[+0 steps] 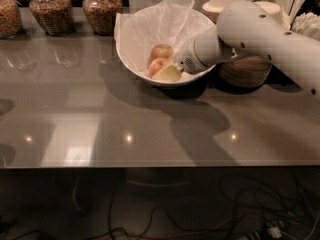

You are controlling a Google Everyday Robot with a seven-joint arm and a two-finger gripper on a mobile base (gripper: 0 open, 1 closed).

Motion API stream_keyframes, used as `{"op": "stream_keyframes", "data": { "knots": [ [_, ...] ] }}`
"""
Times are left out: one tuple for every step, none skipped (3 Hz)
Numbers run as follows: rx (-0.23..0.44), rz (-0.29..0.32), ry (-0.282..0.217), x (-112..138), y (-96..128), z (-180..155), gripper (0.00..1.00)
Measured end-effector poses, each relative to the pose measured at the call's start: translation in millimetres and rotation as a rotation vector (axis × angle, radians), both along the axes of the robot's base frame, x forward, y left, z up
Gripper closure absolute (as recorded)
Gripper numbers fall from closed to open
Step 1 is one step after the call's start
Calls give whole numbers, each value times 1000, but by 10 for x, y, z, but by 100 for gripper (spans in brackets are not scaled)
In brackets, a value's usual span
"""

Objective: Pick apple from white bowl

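Apple from hand: the red-orange apple (157, 65) sits right at the tip of the hand (169, 73), on the side toward the bowl's middle. It is round, so there is no long axis to match.
Hand: low inside the white bowl (131, 54), reaching in over its right rim. I cannot tell whether it is apart or clamped.
Bowl: stands on the desk (150, 124), lined with tissue paper (165, 19), and holds two apples.
Other apple: the paler apple (162, 50) lies just behind the red-orange one.

A red-orange apple (156, 66) sits in the white bowl (129, 60). The cream gripper (170, 73) is inside it, right of the apple. The desk (100, 114) is glossy grey.
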State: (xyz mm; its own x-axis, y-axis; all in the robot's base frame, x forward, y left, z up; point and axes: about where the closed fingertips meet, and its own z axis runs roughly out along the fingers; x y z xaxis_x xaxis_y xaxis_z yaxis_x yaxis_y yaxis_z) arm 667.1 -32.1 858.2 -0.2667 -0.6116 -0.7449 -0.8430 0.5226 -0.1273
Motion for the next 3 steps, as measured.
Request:
{"op": "stream_keyframes", "data": {
  "knots": [
    [1,-3,3,-1,-6,-11,60],
    [9,-4,-8,-4,-27,22,82],
    [29,-5,-59,-4,-105,186,100]
  ]
}}
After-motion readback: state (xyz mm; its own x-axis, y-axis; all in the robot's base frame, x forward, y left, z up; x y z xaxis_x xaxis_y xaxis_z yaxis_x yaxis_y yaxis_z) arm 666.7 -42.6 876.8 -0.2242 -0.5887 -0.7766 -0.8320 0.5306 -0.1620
